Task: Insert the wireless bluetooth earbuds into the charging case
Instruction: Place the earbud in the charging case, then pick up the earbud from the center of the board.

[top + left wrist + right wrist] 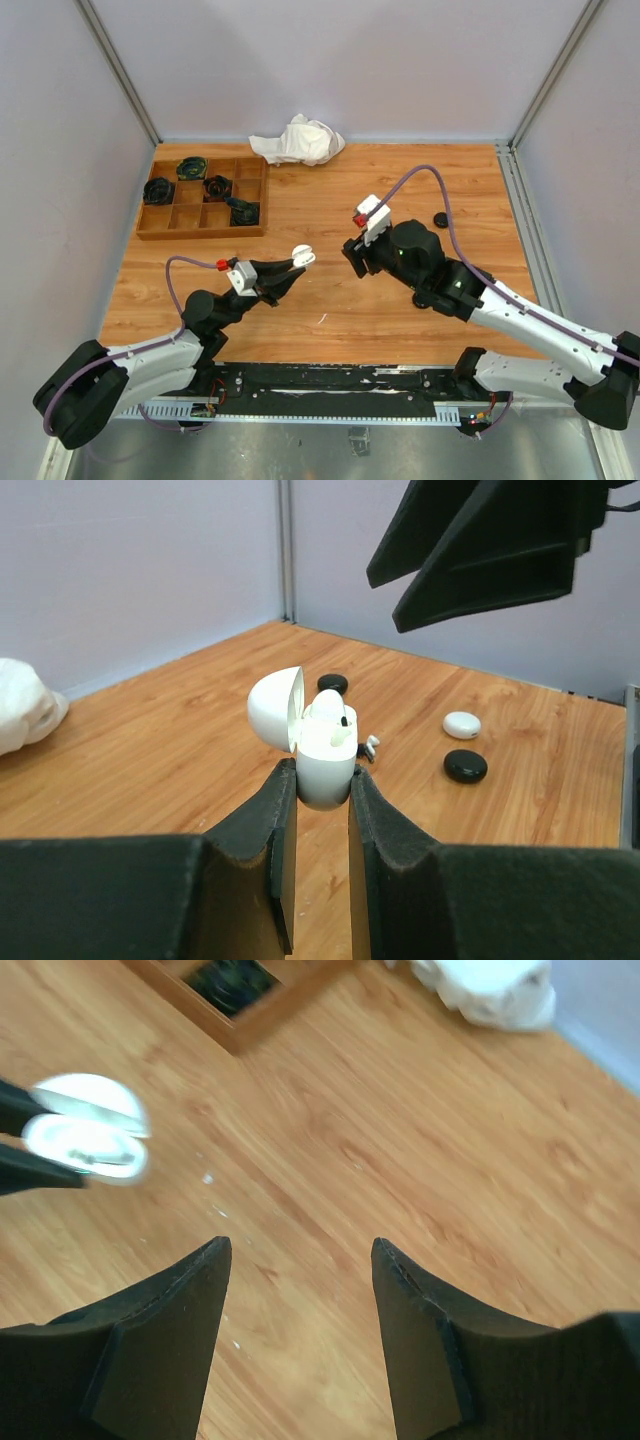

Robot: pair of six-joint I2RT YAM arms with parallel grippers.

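My left gripper is shut on a white charging case and holds it above the table with the lid open. A white earbud stands in the case. Another small white bud lies on the table just behind it. In the top view the case sits at the left gripper's tips, with my right gripper a short way to its right. The right gripper is open and holds nothing. In the right wrist view the case is a blur at the left.
A wooden compartment tray at the back left holds several black cases. A crumpled white cloth lies at the back edge. A black puck sits on the right. A white puck and a black puck lie beyond the case.
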